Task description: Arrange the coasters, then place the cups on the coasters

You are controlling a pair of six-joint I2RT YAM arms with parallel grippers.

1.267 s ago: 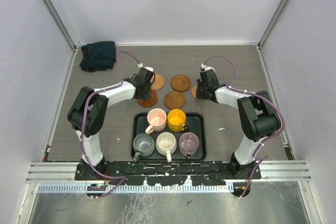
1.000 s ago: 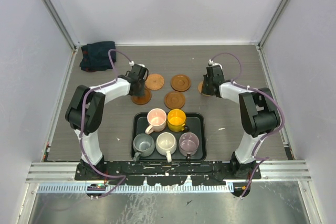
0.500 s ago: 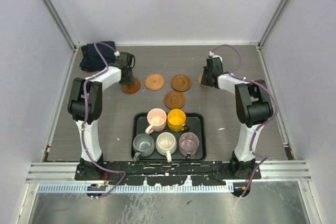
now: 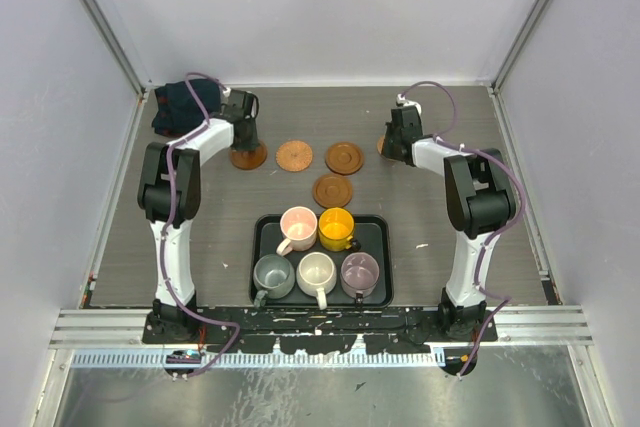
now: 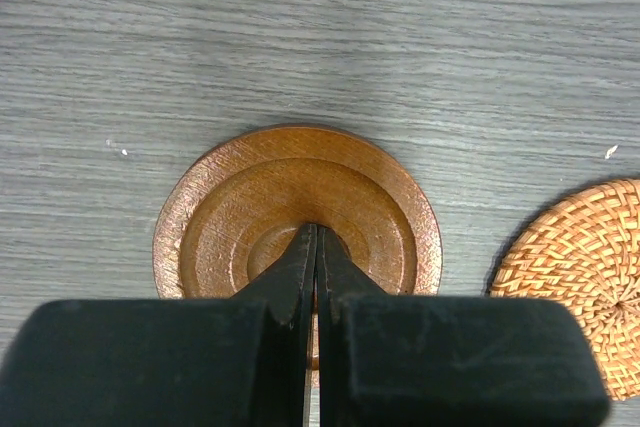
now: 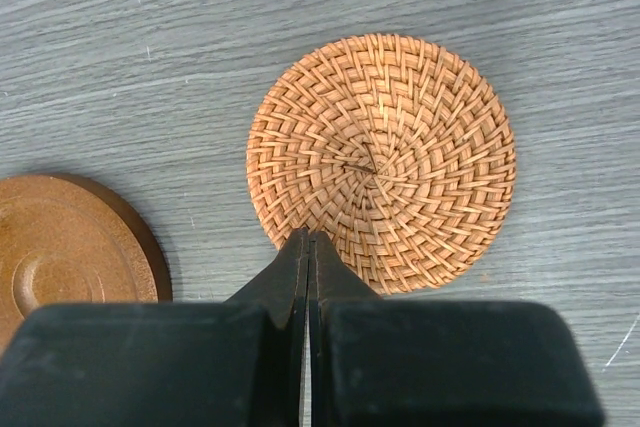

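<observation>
My left gripper [image 5: 316, 228] is shut, its tips pressing on the middle of a dark rimmed wooden coaster [image 5: 230, 217] at the back left [image 4: 250, 159]. My right gripper [image 6: 308, 235] is shut too, tips resting on the near edge of a woven coaster [image 6: 385, 147], which the gripper [image 4: 393, 143] mostly hides from above. Three more coasters lie between the arms: a woven one [image 4: 294, 155], a dark one [image 4: 344, 157] and another [image 4: 332, 190] nearer. The pink [image 4: 298, 223], yellow [image 4: 336, 226], grey-green [image 4: 272, 274], cream [image 4: 317, 271] and mauve [image 4: 360, 269] cups stand in the tray.
The black tray [image 4: 374, 235] sits near the front centre between the arm bases. A dark folded cloth [image 4: 187, 105] lies in the back left corner, just left of my left gripper. White walls close the table at the back and sides.
My left gripper slid the dark coaster from beside the tray out to the back left. My right gripper pushed the woven coaster a little farther back. Both stayed shut.
</observation>
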